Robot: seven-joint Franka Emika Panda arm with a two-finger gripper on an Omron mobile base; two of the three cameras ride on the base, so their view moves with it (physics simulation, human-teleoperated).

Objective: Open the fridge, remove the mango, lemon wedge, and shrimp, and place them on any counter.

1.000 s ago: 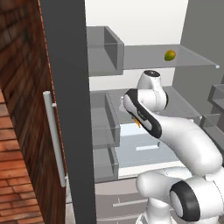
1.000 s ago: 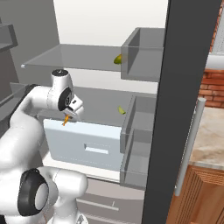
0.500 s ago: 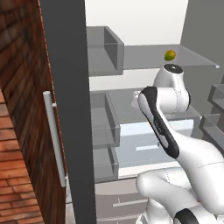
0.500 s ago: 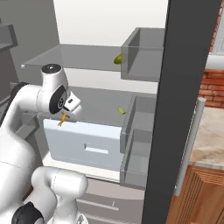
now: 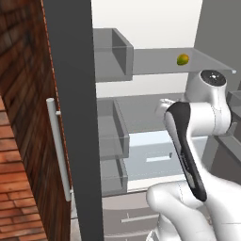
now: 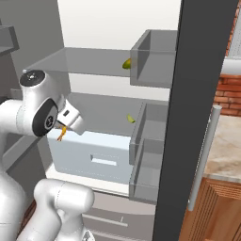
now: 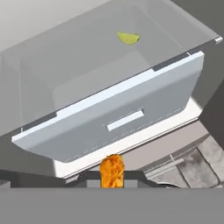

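the shrimp (image 7: 112,171) sits pinched between my gripper (image 7: 112,180) fingers, which are closed tight on it; in the right base view it hangs as a small orange curl (image 6: 61,133) under my hand, in front of the white drawer (image 6: 94,155) inside the fridge (image 6: 108,28). i hold it out in the open doorway, clear of the shelves, not yet over any counter (image 6: 225,150), which shows as a beige strip past the right door.

the lemon wedge (image 7: 128,38) lies on the glass shelf above that drawer, well behind my hand. the mango (image 5: 182,59) rests on the upper shelf, near its right end.

so as i judge it: the doors are open, one food is in hand but not delivered, and two are untouched. carrying the shrimp to the worktop comes next, then two more trips.
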